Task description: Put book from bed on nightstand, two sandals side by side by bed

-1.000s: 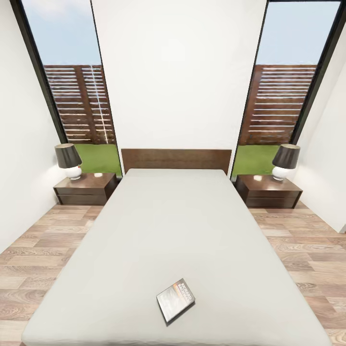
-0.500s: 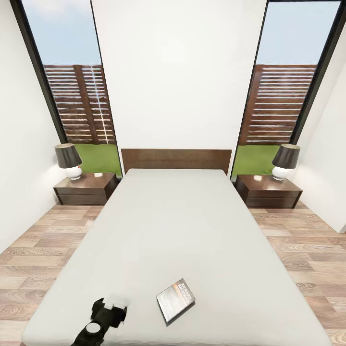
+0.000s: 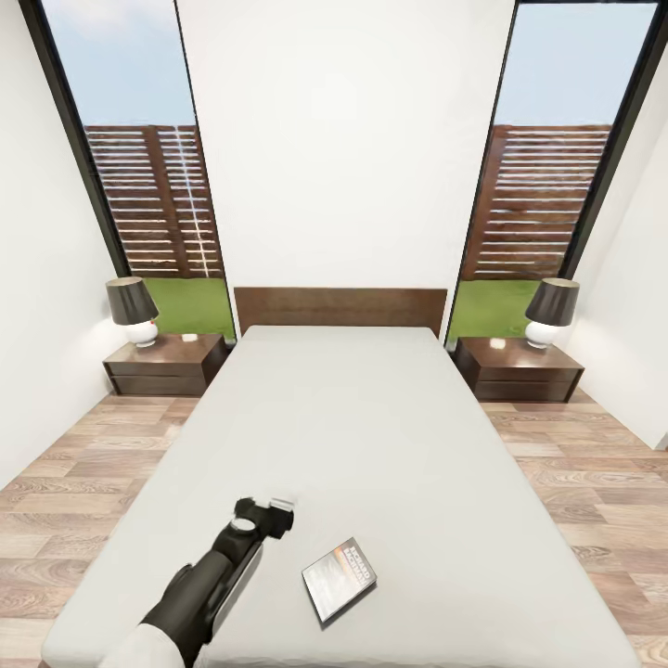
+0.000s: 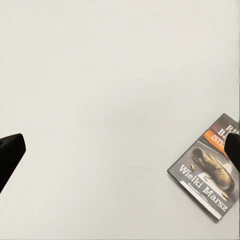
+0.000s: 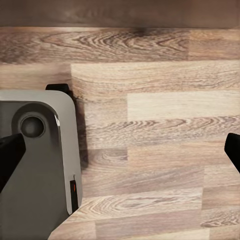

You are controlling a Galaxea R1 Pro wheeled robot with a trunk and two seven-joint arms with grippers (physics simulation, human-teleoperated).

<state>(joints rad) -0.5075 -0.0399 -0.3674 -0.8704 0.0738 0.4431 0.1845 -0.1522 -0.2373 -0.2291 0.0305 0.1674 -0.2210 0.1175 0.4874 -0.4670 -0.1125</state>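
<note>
The book (image 3: 339, 577) lies flat near the foot of the pale-grey bed (image 3: 353, 417), its dark cover with the orange band facing up. My left gripper (image 3: 272, 510) reaches out over the mattress, a little to the left of the book and slightly beyond it. In the left wrist view the book (image 4: 207, 175) sits near one fingertip (image 4: 234, 150), and the left gripper (image 4: 122, 155) is open with only bare mattress between its fingers. My right gripper (image 5: 122, 152) is open above the wood floor. The sandals are out of view.
Two dark nightstands (image 3: 167, 364) (image 3: 520, 368) flank the headboard, each carrying a white lamp with a dark shade (image 3: 132, 311) (image 3: 551, 313). Wood-plank floor (image 3: 83, 464) runs along both sides of the bed. The robot's grey base (image 5: 35, 170) shows under the right gripper.
My left arm has come up into the head view and stretched forward over the bed, ending to the left of the book. The book has not moved.
</note>
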